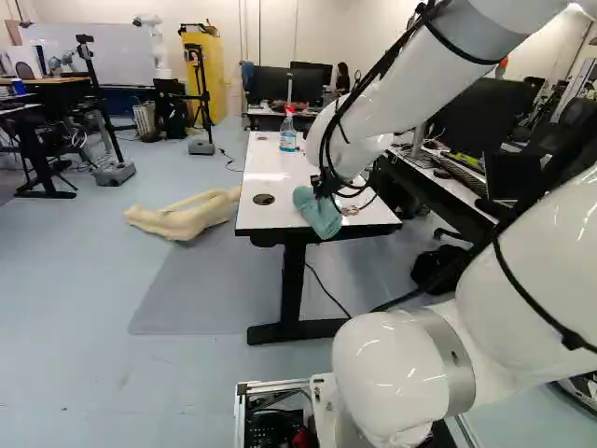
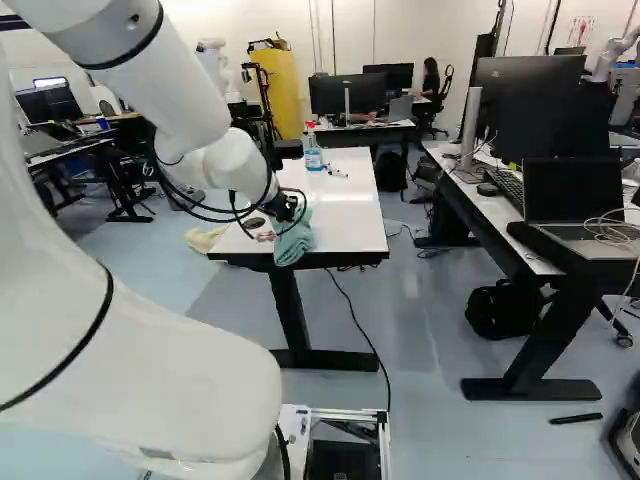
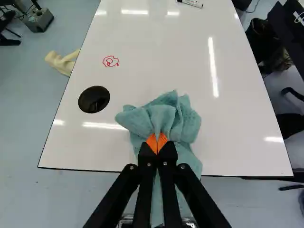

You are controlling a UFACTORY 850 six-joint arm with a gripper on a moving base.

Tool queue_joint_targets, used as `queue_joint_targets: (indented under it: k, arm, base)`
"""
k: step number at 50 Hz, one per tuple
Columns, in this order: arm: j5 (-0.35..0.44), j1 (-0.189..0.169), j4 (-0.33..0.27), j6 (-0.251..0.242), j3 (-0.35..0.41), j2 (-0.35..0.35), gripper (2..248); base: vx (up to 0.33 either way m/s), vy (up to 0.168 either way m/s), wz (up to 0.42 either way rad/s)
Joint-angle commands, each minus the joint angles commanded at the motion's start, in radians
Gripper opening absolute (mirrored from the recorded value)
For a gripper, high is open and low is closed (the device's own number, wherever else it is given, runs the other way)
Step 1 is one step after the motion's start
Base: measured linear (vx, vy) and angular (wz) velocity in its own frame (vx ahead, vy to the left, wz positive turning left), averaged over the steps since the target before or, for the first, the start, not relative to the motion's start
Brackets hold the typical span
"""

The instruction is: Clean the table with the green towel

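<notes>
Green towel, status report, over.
Pincer shut on green towel, at near edge of table. Red scribble ahead. Marker, spray bottle farther along.

The soft blue-green cloth towel (image 1: 318, 213) droops over the near edge of that glossy white rectangular table (image 1: 270, 170), right under the arm's black two-fingered gripper (image 1: 324, 186). A round black opening (image 1: 264, 199) sits by the near left corner. Towards the far edge stands a clear spray bottle with bluish liquid and a red-and-white top (image 1: 288, 131). Beyond the left edge, a pale, limb-like form (image 1: 187, 216) lies on the grey floor (image 1: 84, 308).
</notes>
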Motion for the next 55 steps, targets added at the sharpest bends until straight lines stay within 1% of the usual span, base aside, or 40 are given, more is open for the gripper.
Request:
queue_joint_targets:
  k: [10, 20, 55]
  arm:
    - [0.0, 0.0, 0.0, 0.0, -0.014, 0.008, 21]
    - [0.0, 0.012, 0.0, 0.0, -0.059, -0.015, 21]
    - [0.0, 0.09, 0.0, 0.0, -0.234, -0.201, 21]
  base:
    - [0.0, 0.0, 0.0]
    - [0.0, 0.0, 0.0]
    - [0.0, 0.0, 0.0]
